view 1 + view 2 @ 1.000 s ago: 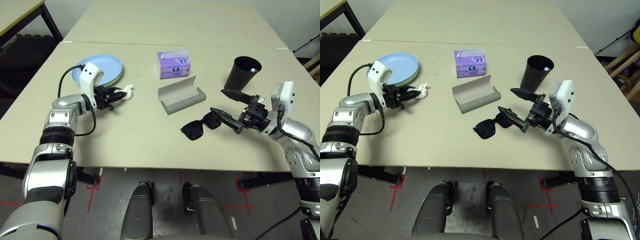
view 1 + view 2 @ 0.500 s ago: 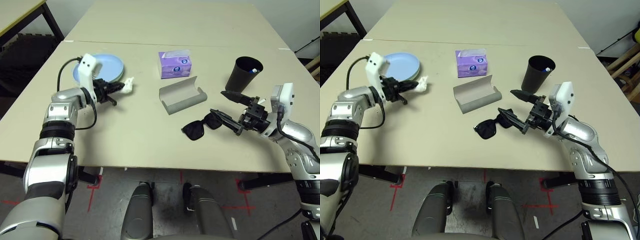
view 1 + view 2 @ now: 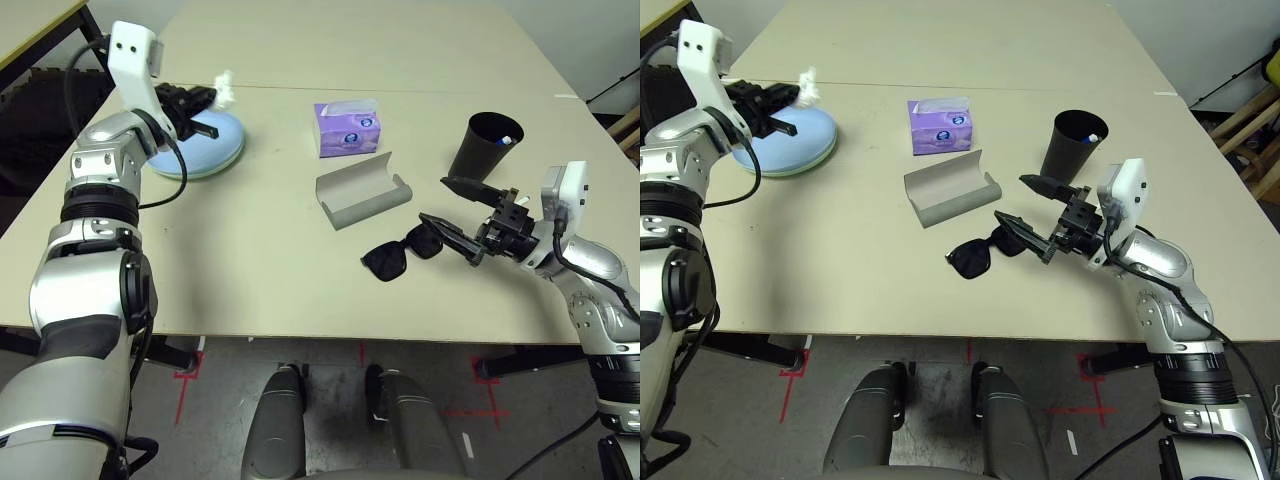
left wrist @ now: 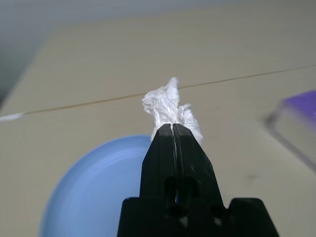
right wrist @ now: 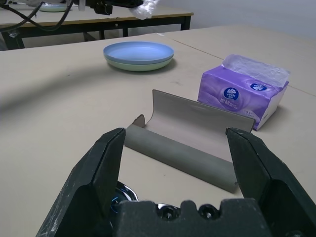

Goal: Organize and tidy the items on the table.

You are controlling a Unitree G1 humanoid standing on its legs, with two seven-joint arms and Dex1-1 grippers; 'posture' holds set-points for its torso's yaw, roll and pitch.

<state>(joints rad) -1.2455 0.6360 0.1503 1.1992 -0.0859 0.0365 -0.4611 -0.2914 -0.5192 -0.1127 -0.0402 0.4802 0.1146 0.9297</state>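
Tissue (image 3: 223,90) held up at ten o'clock, pinched in our left gripper (image 3: 213,96): we judge clearing it away is the step in hand.
We should carry it clear of the stacked plates (image 3: 205,155) before letting go. Our right gripper (image 3: 436,201), spread and empty at three o'clock, is near the sunglasses (image 3: 386,262), probably bound for the open case (image 3: 368,208).

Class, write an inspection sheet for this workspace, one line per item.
Surface: beige table, seam across it
Job's things: blue plate stacked on green plate; open grey glasses case; sunglasses; black cup holding a pen
Clutter: purple tissue packet
Grippers: left shut on crumpled tissue, raised; right open, empty
Cables: black, along both arms
Surroundings: red floor tape
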